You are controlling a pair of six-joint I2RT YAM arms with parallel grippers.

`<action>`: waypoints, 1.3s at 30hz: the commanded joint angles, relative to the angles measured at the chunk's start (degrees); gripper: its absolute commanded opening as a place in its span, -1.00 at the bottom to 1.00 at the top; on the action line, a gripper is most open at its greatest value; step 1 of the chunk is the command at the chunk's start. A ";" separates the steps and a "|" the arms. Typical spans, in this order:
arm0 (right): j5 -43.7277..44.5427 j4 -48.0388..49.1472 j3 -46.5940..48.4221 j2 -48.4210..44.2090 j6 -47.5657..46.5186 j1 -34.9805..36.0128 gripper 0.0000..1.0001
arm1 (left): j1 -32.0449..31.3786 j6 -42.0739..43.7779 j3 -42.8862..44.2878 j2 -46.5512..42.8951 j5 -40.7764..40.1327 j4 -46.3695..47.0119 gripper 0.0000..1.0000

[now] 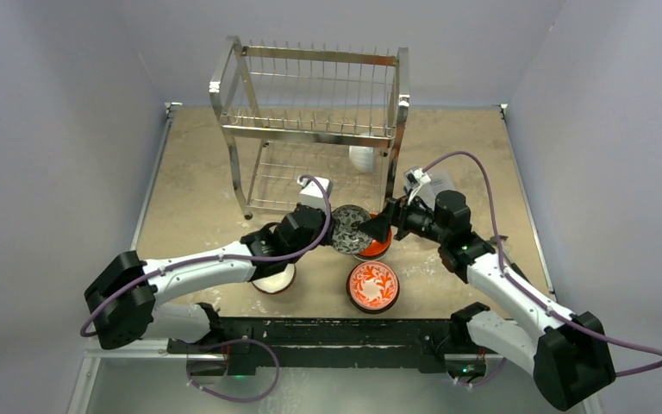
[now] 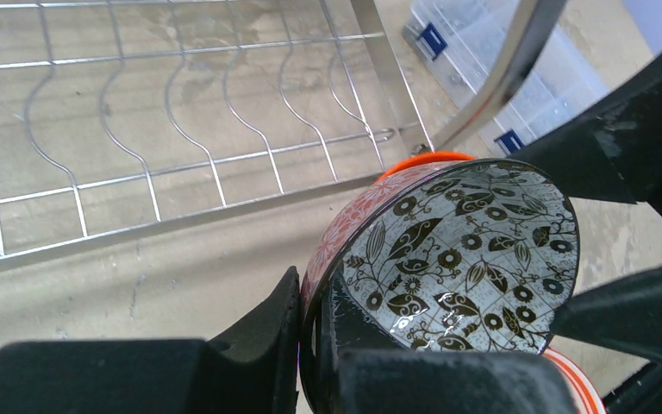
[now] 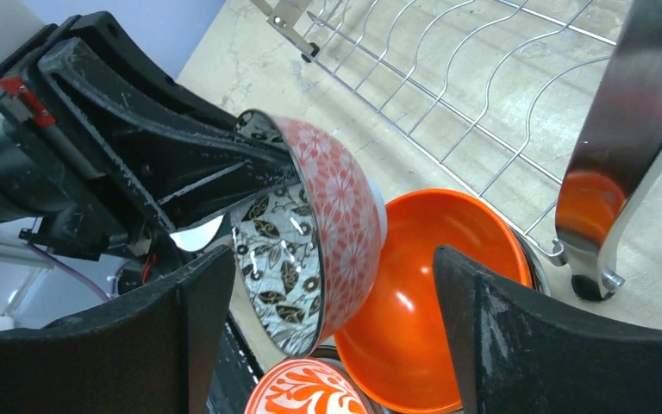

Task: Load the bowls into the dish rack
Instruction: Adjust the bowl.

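My left gripper (image 1: 338, 229) is shut on the rim of a bowl (image 1: 351, 228) that is grey-black patterned inside and red floral outside. It holds the bowl tilted on edge above the table; the left wrist view shows one finger inside the rim and one outside (image 2: 319, 302). My right gripper (image 1: 379, 231) is open, and its fingers (image 3: 198, 319) straddle that bowl (image 3: 310, 233). A glossy orange-red bowl (image 3: 431, 293) sits just under it. A red-and-white floral bowl (image 1: 372, 285) stands near the front. The steel dish rack (image 1: 310, 129) stands behind, its lower shelf (image 2: 181, 129) bare but for one white bowl.
A white bowl (image 1: 362, 158) sits on the rack's lower shelf, near its right end. Another bowl (image 1: 274, 278), white inside, lies under my left arm. A clear plastic box (image 2: 474, 60) is right of the rack's leg (image 3: 646, 129). Grey walls enclose the table.
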 commanded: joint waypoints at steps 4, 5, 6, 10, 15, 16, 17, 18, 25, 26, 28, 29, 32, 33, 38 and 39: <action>-4.90 4.21 -0.53 1.08 0.09 0.05 0.27 | -1.72 -2.92 3.94 -3.89 0.54 1.45 -1.00; -5.14 4.27 -0.58 0.91 -0.02 0.08 0.17 | -1.82 -3.11 3.90 -4.37 0.87 1.45 -1.00; -5.10 4.28 -0.65 0.74 -0.05 0.10 0.12 | -1.75 -3.25 3.94 -4.77 1.28 1.43 -1.00; -4.73 4.27 -0.98 0.20 -0.22 0.08 -0.17 | -1.76 -3.58 3.78 -6.42 3.28 1.29 -1.00; -4.70 4.53 -0.90 -0.36 0.08 0.05 -1.00 | -1.78 -3.56 3.45 -7.88 8.44 1.66 -0.34; -4.25 4.50 -0.93 -0.85 0.11 0.04 -1.00 | -1.77 -3.62 3.57 -8.13 10.22 1.51 -0.07; -3.81 4.42 -1.01 -1.51 0.06 0.03 -1.00 | -1.72 -3.96 3.59 -8.41 11.38 1.35 0.17; -3.33 4.19 -1.14 -2.08 -0.18 0.05 -1.00 | -1.69 -4.46 3.52 -8.74 12.51 1.11 0.40; -2.67 3.00 -1.99 -4.74 -0.19 0.03 -1.00 | 1.86 -9.34 1.01 -10.28 23.98 0.70 0.91; -2.79 3.09 -2.07 -4.69 -0.30 -0.01 -1.00 | 3.11 -10.77 -0.21 -10.56 27.43 2.04 0.92; -3.19 3.26 -1.95 -4.39 -0.37 0.01 -1.00 | 5.98 -14.48 -3.20 -11.13 34.08 6.54 0.94; -3.44 3.42 -1.86 -4.25 -0.43 0.03 -1.00 | 7.53 -16.31 -4.79 -11.31 37.15 9.02 0.95; -3.81 4.45 -1.56 -3.60 -0.18 -0.01 -1.00 | 9.97 -19.96 -7.88 -10.97 42.89 15.06 0.97; -4.23 4.77 -1.49 -3.34 -0.11 0.02 -1.00 | 10.00 -20.08 -8.20 -10.78 43.72 15.85 0.97; -5.46 5.57 -1.15 -2.30 0.27 0.03 -1.00 | 9.98 -21.49 -8.92 -7.72 46.84 20.78 0.96; -5.52 5.71 -1.16 -2.29 0.34 0.05 -1.00 | 9.90 -21.93 -8.96 -6.97 47.37 21.98 0.94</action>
